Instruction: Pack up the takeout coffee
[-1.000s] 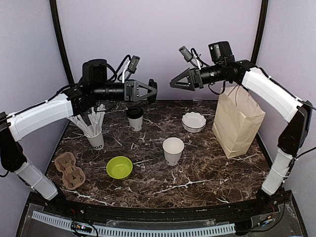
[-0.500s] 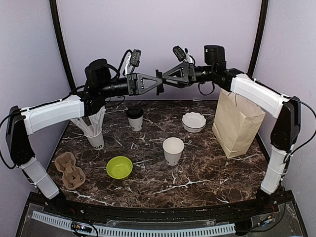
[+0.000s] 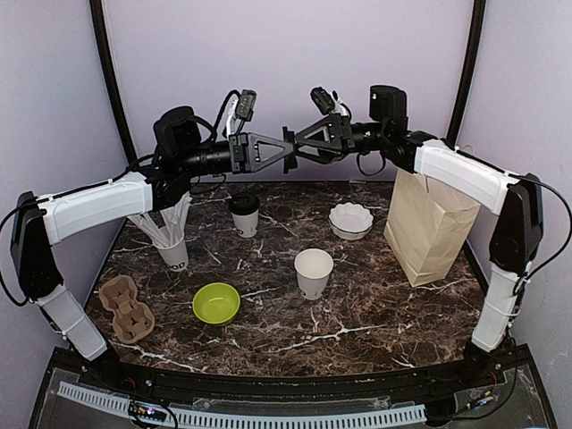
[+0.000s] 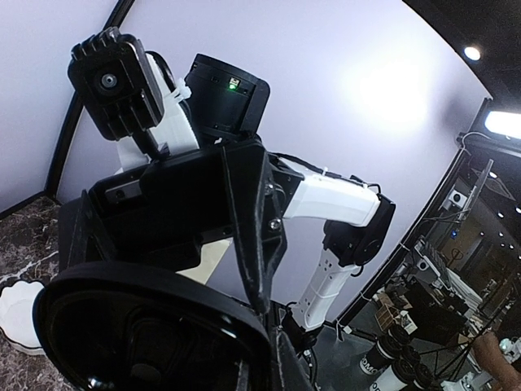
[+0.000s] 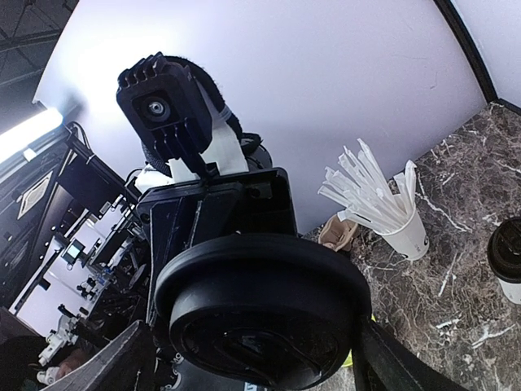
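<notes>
High above the back of the table my two grippers meet tip to tip. My left gripper (image 3: 284, 152) is shut on the rim of a round black lid (image 5: 264, 314). My right gripper (image 3: 298, 145) is open, and the lid sits between its spread fingers (image 5: 391, 358). In the left wrist view the lid (image 4: 146, 334) fills the lower left. One takeout coffee cup (image 3: 244, 214) stands lidded at the back of the table. Another white cup (image 3: 314, 273) stands without a lid near the middle.
A brown paper bag (image 3: 429, 223) stands upright at the right. A white scalloped bowl (image 3: 350, 220) sits beside it. At the left are a cup of white straws (image 3: 172, 241), a cardboard cup carrier (image 3: 125, 307) and a lime-green bowl (image 3: 216, 303).
Both arms swung inward and up from either side until the grippers met in the middle. Over the last half second they barely shifted.
</notes>
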Controlling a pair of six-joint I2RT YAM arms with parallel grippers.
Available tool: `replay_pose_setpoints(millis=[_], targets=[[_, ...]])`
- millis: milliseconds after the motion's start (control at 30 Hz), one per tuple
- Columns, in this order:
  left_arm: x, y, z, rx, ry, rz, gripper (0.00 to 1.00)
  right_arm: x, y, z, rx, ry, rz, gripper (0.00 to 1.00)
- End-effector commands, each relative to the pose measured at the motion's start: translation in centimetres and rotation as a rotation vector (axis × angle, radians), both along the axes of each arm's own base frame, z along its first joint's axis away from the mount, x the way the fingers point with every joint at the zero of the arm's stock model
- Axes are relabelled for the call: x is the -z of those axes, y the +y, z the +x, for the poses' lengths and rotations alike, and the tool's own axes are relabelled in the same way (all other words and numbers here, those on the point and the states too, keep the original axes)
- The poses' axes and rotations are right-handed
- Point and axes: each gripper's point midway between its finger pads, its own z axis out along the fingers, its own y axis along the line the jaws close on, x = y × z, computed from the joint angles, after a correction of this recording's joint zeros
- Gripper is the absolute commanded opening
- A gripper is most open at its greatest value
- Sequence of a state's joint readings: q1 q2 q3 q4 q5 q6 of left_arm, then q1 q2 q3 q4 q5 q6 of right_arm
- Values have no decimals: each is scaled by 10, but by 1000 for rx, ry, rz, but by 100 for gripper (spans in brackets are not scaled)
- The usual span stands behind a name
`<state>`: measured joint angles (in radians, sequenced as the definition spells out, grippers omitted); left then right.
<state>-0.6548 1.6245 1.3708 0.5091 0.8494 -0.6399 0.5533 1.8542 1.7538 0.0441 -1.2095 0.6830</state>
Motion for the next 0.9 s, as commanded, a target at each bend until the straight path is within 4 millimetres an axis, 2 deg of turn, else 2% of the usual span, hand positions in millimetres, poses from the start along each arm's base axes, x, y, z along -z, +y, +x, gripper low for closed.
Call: replay_pose_setpoints(millis=[0,133,467,600,733,800,833,867], targets=[[-4,1,-2,10,-19,-16,5,2,6,-6,-32,-2,12,81],[-2,1,-1,10,-13,-13,5,6,8,-6,-37,15,9,76],[6,-2,3,9,15,-1,6,10,15,-12,-62,27,2,82],[8,-2,4,5,15,4,6,12,15,-11,-60,31,-1,75],[11,-1,6,-16,18,26,12,17,15,-9,-54,33,-9,70],[15,0,8,-41,25,56,19,20,13,-6,-44,37,-16,68],[25,2,12,-67,31,98,27,22,11,-3,-36,34,-18,68],[22,4,11,-83,18,113,32,23,9,0,-27,29,-20,67]])
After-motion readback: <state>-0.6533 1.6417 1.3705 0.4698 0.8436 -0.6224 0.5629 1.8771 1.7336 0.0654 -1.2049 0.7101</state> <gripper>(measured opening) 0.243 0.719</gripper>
